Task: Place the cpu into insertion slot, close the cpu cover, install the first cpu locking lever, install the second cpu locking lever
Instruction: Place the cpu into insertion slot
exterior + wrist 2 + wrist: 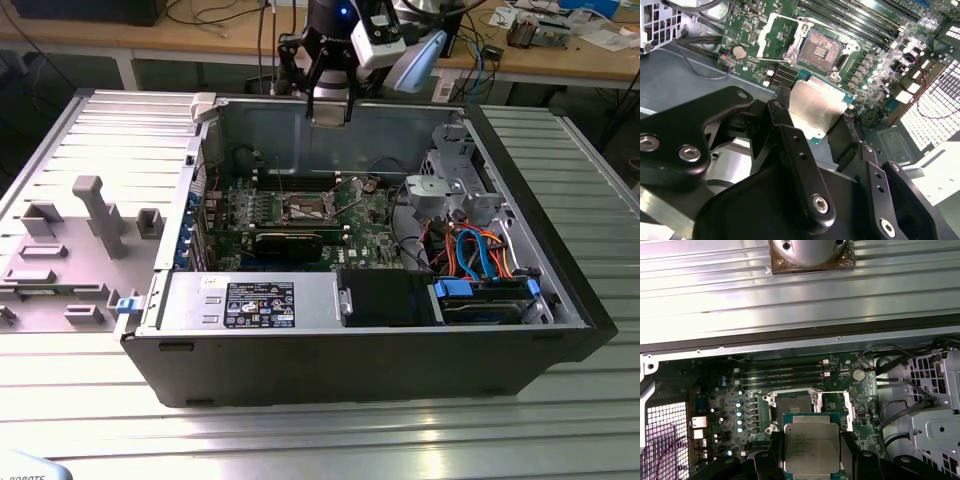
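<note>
In the exterior view a black computer tower case lies open on its side on a ribbed silver metal table. The jaws hang over the case's rim at twelve o'clock, well above the green circuit board on its floor. This view also takes in what the case holds. A long black graphics card sits at six o'clock of the small square dark insertion slot, and a silver power supply box runs along the near wall. A grey metal drive cage stands at three o'clock, with blue and orange cables beside it. A grey holder tray lies on the table at the case's nine o'clock.

Both wrist views bring the grasp close. The jaws are closed partway onto the small flat square cpu with a dull silver-grey top, pinching two opposite edges. They hold it level in the air, apart from the board.

The insertion slot has its dark contact field exposed. The thin square silvery cpu cover is swung open beside it, and green board shows through its window. Long narrow black memory slots run along another side of the slot. A round silver coin battery sits near the cover.
</note>
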Available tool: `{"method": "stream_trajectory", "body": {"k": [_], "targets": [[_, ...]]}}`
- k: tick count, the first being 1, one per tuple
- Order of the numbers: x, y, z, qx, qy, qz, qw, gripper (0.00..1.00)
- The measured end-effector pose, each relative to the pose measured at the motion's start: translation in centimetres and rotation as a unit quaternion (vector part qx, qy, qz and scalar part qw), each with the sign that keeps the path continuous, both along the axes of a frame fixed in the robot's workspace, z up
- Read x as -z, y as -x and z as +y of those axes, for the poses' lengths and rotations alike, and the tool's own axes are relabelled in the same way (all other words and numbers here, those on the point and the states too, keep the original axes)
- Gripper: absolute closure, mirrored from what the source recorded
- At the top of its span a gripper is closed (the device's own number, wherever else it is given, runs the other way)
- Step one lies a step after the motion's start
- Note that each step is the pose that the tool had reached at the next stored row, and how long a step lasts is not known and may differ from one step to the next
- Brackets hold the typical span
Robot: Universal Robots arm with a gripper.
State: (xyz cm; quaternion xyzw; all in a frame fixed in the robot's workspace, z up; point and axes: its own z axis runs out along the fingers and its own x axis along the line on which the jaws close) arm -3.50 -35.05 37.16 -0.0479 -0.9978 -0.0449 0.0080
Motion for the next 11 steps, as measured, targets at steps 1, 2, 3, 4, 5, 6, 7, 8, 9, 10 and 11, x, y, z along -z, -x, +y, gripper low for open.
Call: {"method": "stream_trajectory", "body": {"k": [1,2,3,4,5,6,7,8,9,10,11], "targets": [[0.03,0.07,0.0,0.001,0.0,0.0,1.0,0.46],[0.06,0.13,0.0,0.001,0.0,0.0,1.0,0.46],[0.08,0.15,0.0,0.002,0.0,0.0,1.0,0.46],[0.11,0.17,0.0,0.002,0.0,0.0,1.0,0.46],[0.14,0.22,0.0,0.003,0.0,0.0001,1.0,0.46],[0.15,0.24,0.0,0.004,0.0,0.0001,0.99999,0.46],[0.18,0.26,0.0,0.004,0.0,0.0001,0.99999,0.46],[0.21,0.29,0.0,0.005,0.0,0.0001,0.99999,0.46],[0.24,0.31,0.0,0.006,0.0001,0.0002,0.99998,0.46],[0.27,0.35,0.0,0.007,0.0,0.0002,0.99997,0.46],[0.3,0.35,0.0,0.008,0.0,0.0003,0.99996,0.46]]}}
